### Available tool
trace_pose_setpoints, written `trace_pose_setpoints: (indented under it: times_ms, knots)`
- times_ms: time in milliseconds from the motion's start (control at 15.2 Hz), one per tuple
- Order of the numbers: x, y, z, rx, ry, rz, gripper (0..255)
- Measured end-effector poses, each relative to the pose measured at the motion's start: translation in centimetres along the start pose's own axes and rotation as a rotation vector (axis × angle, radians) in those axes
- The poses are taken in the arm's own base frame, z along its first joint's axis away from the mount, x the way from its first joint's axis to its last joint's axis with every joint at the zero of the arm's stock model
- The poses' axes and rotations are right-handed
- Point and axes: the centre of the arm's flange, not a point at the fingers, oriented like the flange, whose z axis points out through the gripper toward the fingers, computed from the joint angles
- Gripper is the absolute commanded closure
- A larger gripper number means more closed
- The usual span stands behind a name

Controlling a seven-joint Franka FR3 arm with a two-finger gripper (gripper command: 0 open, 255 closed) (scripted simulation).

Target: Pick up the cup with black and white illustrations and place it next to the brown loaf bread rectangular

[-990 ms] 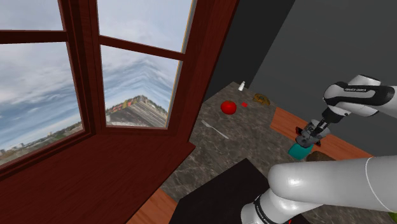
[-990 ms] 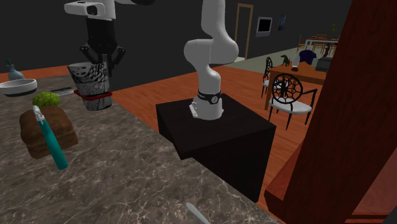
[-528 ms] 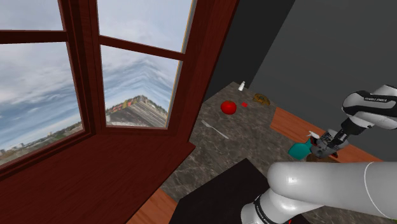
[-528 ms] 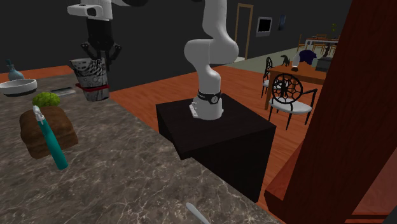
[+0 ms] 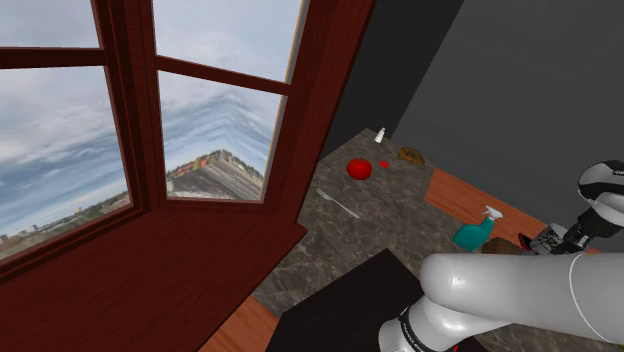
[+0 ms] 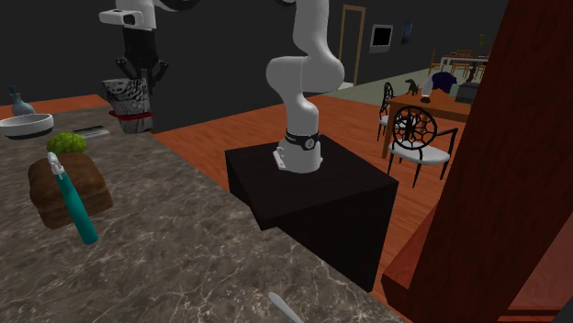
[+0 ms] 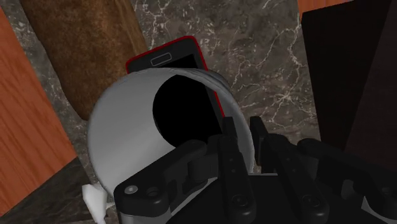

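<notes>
The cup (image 6: 127, 99) is white with black drawings and hangs upright over the far end of the marble counter (image 6: 184, 239). My gripper (image 6: 138, 79) comes down from above, shut on the cup's rim. In the wrist view the fingers (image 7: 230, 149) clasp the rim of the cup (image 7: 121, 137), one inside and one outside. A red-edged phone (image 7: 167, 58) shows just under the cup; I cannot tell whether they touch. The brown loaf (image 6: 62, 191) lies nearer on the counter, beside the cup (image 7: 86, 44). In the shoulder view my gripper (image 5: 556, 238) sits at the right, partly behind the arm.
A teal spray bottle (image 6: 75, 206) stands beside the loaf, with a green lump (image 6: 66, 142) and a bowl (image 6: 24, 126) behind. The black stand (image 6: 312, 188) borders the counter. In the shoulder view a red ball (image 5: 358, 168), a fork (image 5: 338, 204) and a small white bottle (image 5: 380, 134) lie near the window.
My gripper has carried the cup towards the shoulder view's right, past the spray bottle, and farther away in the second exterior view. The grip on the cup has stayed the same.
</notes>
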Motion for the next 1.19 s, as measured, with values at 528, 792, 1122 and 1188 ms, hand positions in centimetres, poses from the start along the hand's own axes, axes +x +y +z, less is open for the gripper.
trace_pose_setpoints:
  times_ms: [528,792,1122,1188]
  knots:
    - [-10.4,0.3,-0.1,0.000,0.001,0.000,255]
    - [-15.6,0.7,0.2,0.000,0.000,0.000,255]
    - [-16.4,0.2,2.3,0.000,0.000,-0.001,255]
    - [-16.4,0.3,2.9,0.000,0.000,-0.001,255]
